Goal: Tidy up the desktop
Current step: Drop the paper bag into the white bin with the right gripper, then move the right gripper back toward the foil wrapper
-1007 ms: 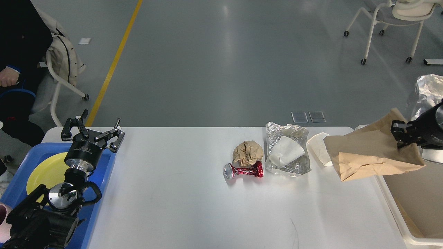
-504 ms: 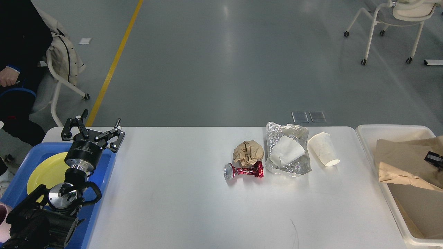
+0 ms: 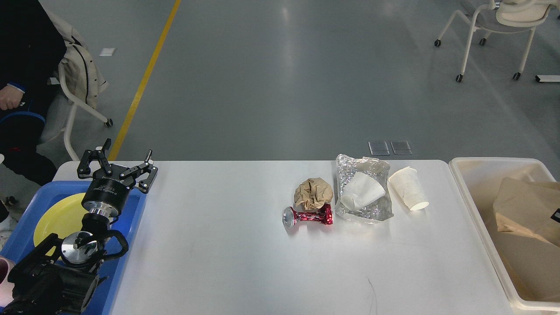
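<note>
The white desktop (image 3: 227,253) carries a cluster of litter right of centre: a crumpled brown paper ball (image 3: 312,194), a crushed red can (image 3: 309,216), a crinkled foil bag (image 3: 372,210) with a white cup (image 3: 361,192) lying on it, and a white paper cup (image 3: 409,194) on its side. My left gripper (image 3: 120,164) is open and empty, held above the table's far left corner. Only a small black bit of my right gripper (image 3: 556,215) shows at the right edge, against a brown paper bag (image 3: 523,208) lying in the bin.
A cream bin (image 3: 463,186) stands off the table's right end. A blue tray (image 3: 131,245) with a yellow plate (image 3: 54,216) sits at the left under my left arm. A seated person is at the far left, and chairs stand on the floor beyond.
The brown paper bag went right and down from above the table's right end into the cream bin. My right gripper moved with it to the frame edge. The left arm stayed still.
</note>
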You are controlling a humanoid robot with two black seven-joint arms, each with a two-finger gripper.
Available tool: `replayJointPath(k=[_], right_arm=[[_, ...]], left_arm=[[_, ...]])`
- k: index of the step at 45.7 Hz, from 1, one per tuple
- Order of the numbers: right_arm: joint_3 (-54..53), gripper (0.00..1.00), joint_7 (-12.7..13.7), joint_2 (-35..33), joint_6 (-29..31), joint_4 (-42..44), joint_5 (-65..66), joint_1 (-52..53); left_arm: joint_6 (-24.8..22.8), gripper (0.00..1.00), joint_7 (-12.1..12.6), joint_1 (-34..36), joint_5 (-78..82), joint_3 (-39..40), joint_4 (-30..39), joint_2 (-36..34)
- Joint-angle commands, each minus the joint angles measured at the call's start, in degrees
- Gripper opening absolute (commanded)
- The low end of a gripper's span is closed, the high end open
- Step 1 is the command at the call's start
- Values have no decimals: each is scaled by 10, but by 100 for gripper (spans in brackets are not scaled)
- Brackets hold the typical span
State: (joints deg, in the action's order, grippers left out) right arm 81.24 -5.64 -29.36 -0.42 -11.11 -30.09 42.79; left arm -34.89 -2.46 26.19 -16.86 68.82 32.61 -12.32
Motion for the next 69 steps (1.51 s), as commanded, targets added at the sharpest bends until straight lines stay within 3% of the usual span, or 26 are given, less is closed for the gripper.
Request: replayJointPath(k=[1, 9, 10, 12, 21, 48, 69], right_arm=[[-5, 0, -1, 18, 1, 1, 11, -6], [-7, 0, 5, 43, 1, 2, 12, -6], [-8, 16, 8, 46, 0, 2, 12, -4], [-10, 100, 13, 51, 0, 1, 10, -1], [-10, 100, 29, 58, 0, 1, 10, 1], [-10, 100, 28, 59, 9, 0, 13, 41], [-9, 100, 21, 54, 320, -1, 35, 285]], left_arm=[[0, 97, 0, 0, 0, 0, 0, 0], [0, 97, 0, 0, 0, 0, 0, 0], [0, 97, 0, 0, 0, 0, 0, 0], [0, 97, 0, 0, 0, 0, 0, -1], [0, 97, 0, 0, 0, 0, 0, 0], [0, 97, 0, 0, 0, 0, 0, 0], [0, 97, 0, 0, 0, 0, 0, 0]])
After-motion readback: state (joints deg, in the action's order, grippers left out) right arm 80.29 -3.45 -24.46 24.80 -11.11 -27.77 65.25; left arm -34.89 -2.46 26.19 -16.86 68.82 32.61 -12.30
